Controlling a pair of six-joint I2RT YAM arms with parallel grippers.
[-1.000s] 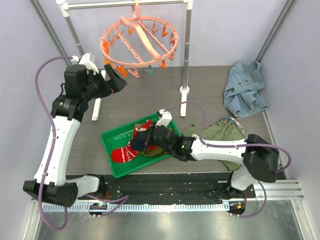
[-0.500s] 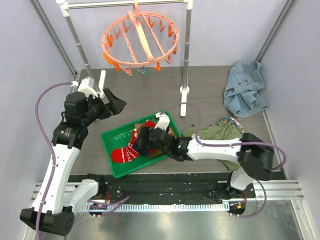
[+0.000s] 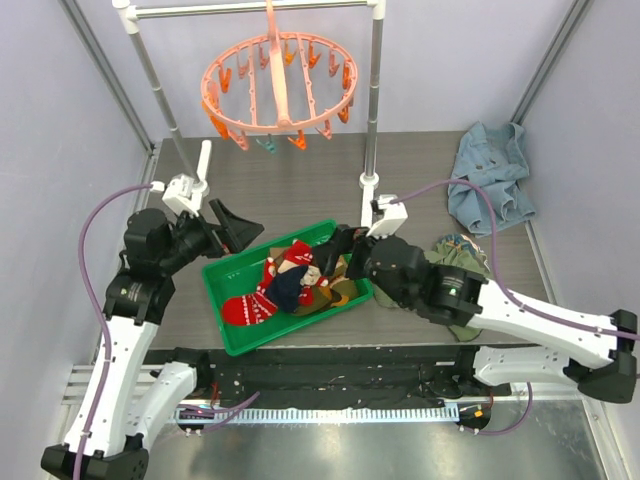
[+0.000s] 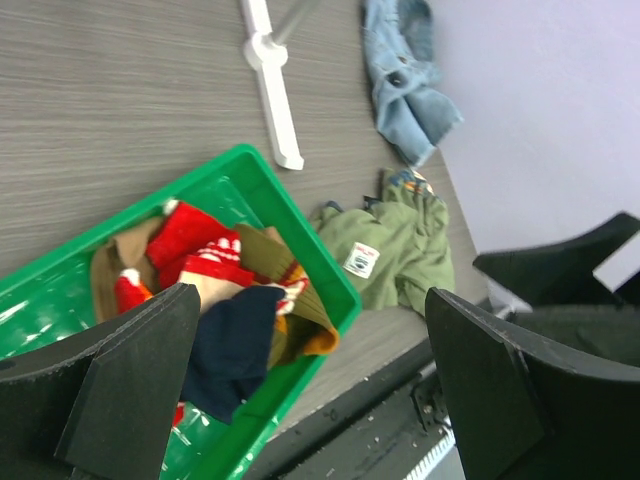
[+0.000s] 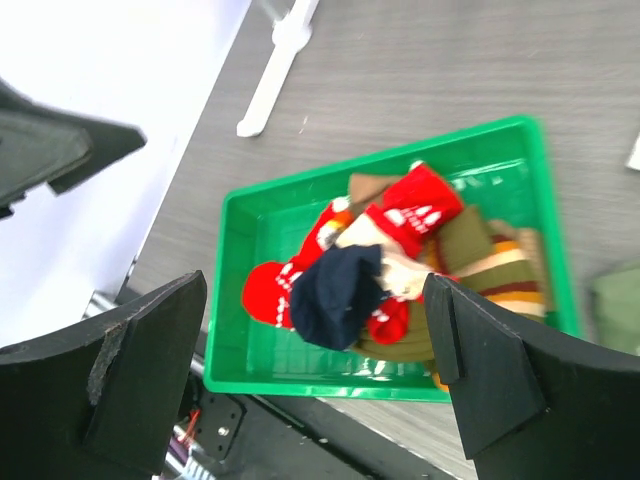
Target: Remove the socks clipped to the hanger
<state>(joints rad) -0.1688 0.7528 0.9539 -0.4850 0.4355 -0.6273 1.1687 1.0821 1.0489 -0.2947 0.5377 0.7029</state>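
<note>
The round salmon-pink hanger (image 3: 278,85) hangs from the white rack's top bar, and no sock shows on its pegs. The socks (image 3: 290,285) lie heaped in a green tray (image 3: 222,272): red patterned (image 5: 410,210), dark navy (image 5: 340,295) and olive striped (image 5: 500,265) ones. My right gripper (image 3: 338,255) hovers open over the tray's right end, nothing between its fingers (image 5: 150,350). My left gripper (image 3: 235,228) is open above the tray's far left corner, also holding nothing. The left wrist view looks down on the socks (image 4: 230,345) and the tray (image 4: 300,215).
The white pole rack (image 3: 372,100) stands at the back, its foot (image 4: 272,85) just beyond the tray. A blue denim garment (image 3: 490,175) lies at the far right. An olive-green shirt (image 3: 440,265) lies right of the tray under my right arm.
My right gripper has opened, left the navy sock on the heap and drawn back to the right. My left arm has come down from the hanger toward the tray. The hanger has swung.
</note>
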